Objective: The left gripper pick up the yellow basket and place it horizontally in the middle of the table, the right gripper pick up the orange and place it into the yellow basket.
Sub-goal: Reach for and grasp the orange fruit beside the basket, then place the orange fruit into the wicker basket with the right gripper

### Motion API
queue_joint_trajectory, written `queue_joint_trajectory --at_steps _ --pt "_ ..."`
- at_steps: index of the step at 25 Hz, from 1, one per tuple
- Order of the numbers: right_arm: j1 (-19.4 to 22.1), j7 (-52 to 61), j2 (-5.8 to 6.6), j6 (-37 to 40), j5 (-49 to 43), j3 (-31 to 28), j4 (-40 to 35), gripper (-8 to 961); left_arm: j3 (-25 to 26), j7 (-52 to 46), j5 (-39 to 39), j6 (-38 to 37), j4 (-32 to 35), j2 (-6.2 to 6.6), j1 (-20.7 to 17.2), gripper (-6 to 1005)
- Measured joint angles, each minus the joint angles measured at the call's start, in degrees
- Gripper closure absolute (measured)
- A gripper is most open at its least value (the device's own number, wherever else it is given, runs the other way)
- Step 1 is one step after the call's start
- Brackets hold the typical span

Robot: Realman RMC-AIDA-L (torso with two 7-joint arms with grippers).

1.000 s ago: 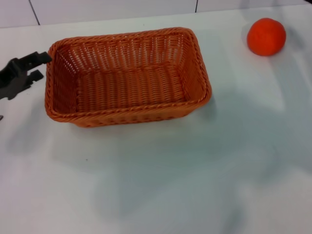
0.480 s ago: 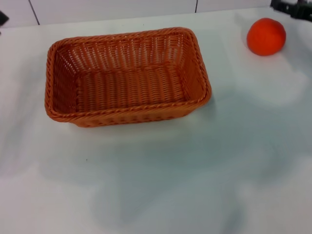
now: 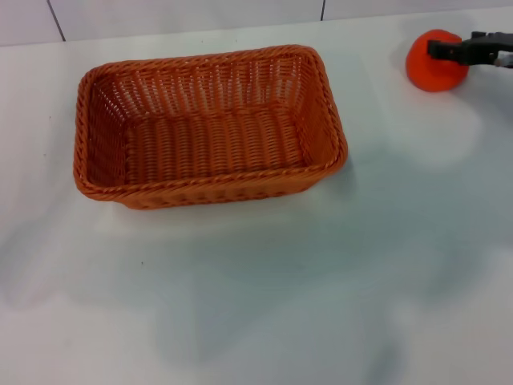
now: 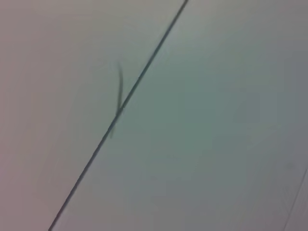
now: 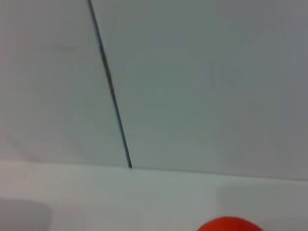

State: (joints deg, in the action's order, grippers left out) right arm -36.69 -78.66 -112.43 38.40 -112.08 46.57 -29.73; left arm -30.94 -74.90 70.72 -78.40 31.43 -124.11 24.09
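The yellow basket (image 3: 210,127) is an orange-brown woven rectangle standing upright and empty, lengthwise across the white table (image 3: 280,297), left of centre in the head view. The orange (image 3: 429,70) lies on the table at the far right. My right gripper (image 3: 439,50) reaches in from the right edge, its black tip over the top of the orange. A sliver of the orange (image 5: 230,224) also shows in the right wrist view. My left gripper is out of view; the left wrist view shows only wall.
A white tiled wall (image 3: 184,14) with dark seams runs along the table's far edge. The basket and the orange are about a hand's width apart.
My left gripper drew back from the basket's left rim and left the view. My right gripper came in from the far right and now hangs over the orange. The basket has not moved.
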Motion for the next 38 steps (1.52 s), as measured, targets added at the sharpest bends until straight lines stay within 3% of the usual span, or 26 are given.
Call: queue_joint_trajectory --at_steps 4,7,15,27,34,38 --pt "-1.74 0.03 -0.97 -4.04 -3.97 0.05 1.89 34 -0.16 2.17 -0.97 -1.12 -0.53 0.03 0.2 353" --pt "-2.66 -0.25 -1.76 -7.03 -5.17 0.04 2.91 129 -0.05 2.78 -1.09 -1.54 -0.74 0.02 0.45 353" --pt "-3.1 0.12 -1.64 -7.09 -5.05 -0.35 3.35 433 0.1 2.66 -1.55 -1.2 -1.88 0.07 0.92 353" --pt "-2.8 -0.73 -1.29 -6.27 -1.69 -2.14 3.55 687 0.15 2.62 -1.72 -0.51 -3.33 0.2 1.2 351" --pt "-0.44 -7.82 -0.78 5.21 14.93 -6.84 3.17 771 0.18 2.6 -1.73 -0.56 -3.39 0.18 0.99 351" --pt "0.42 -12.83 -1.49 16.71 26.1 -8.48 3.04 803 0.18 2.57 -1.74 -0.96 -3.47 0.18 0.84 350"
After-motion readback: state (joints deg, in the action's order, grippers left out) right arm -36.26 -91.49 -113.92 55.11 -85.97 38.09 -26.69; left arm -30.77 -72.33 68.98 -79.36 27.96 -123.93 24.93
